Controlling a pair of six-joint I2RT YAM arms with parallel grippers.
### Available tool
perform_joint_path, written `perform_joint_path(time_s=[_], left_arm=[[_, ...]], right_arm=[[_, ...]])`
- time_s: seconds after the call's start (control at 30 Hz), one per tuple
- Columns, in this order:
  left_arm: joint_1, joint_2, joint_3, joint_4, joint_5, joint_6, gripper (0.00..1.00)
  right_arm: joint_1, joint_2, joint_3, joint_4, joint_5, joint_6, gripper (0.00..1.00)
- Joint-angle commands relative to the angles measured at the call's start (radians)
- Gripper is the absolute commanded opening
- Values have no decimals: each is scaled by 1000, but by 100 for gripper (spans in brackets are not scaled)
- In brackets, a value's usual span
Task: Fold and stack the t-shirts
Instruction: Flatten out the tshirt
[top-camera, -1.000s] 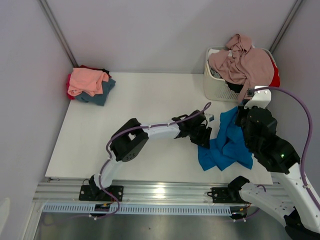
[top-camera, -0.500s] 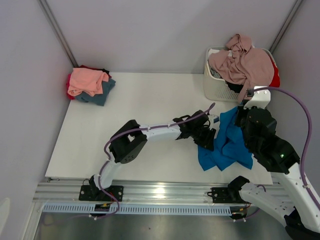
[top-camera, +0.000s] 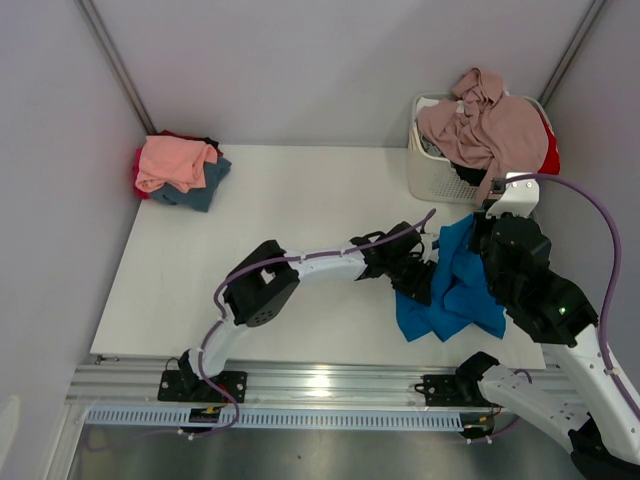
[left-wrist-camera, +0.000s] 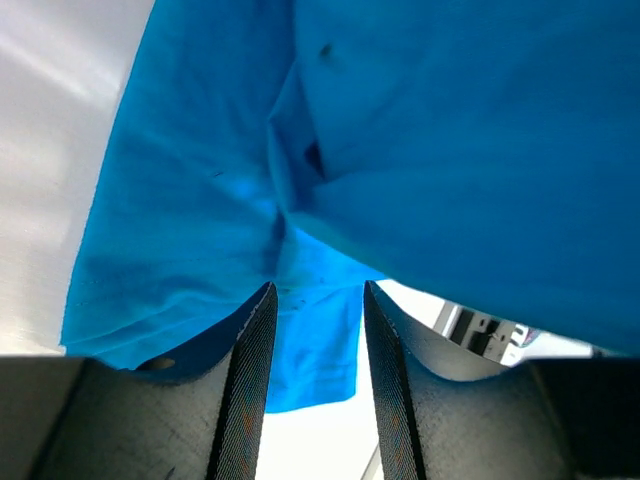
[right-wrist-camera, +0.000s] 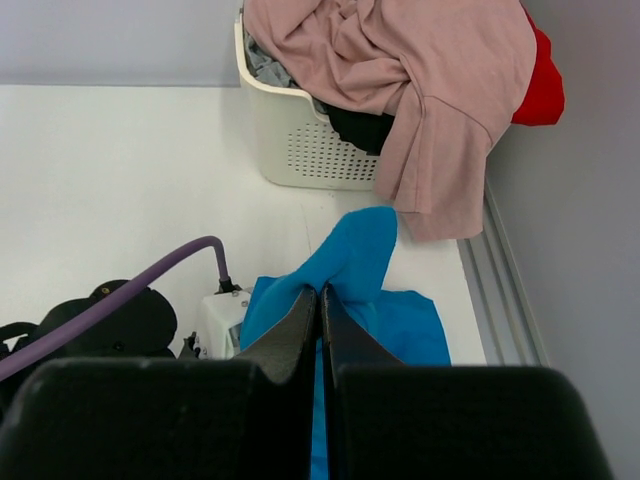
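The bright blue t-shirt is bunched at the table's right side, and part of it is lifted. My right gripper is shut on a raised fold of this blue t-shirt. My left gripper reaches in from the left at the shirt's left edge. In the left wrist view it stands open, its fingertips close under the hanging blue cloth, with nothing pinched between them. More t-shirts lie in a pile at the back left: salmon pink on slate blue-grey and red.
A white slatted basket stands at the back right, close behind the blue shirt. A dusty mauve-pink shirt hangs over its rim, with red and black cloth inside. Grey walls close in on both sides.
My left gripper has slid to the right, further in against the blue shirt's left edge. The right gripper and the fold it holds have stayed put.
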Motion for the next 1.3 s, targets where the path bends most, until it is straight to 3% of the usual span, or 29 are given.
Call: perform_joint_path(time_s=[0.0,0.57,1.07,1.27], left_arm=[[-7,26,52,1,20,30,44],[-7,71,102,-13,25,24,42],[-13,112,119,-27,74,18,32],[-15,120,122,-36,75,27,18]], right_arm=[[8,0,2,21,15,5,0],[15,7,2,15,12,11,0],[18,8,-3,29,15,-6,0],[18,10,-9,38,12,-12,0]])
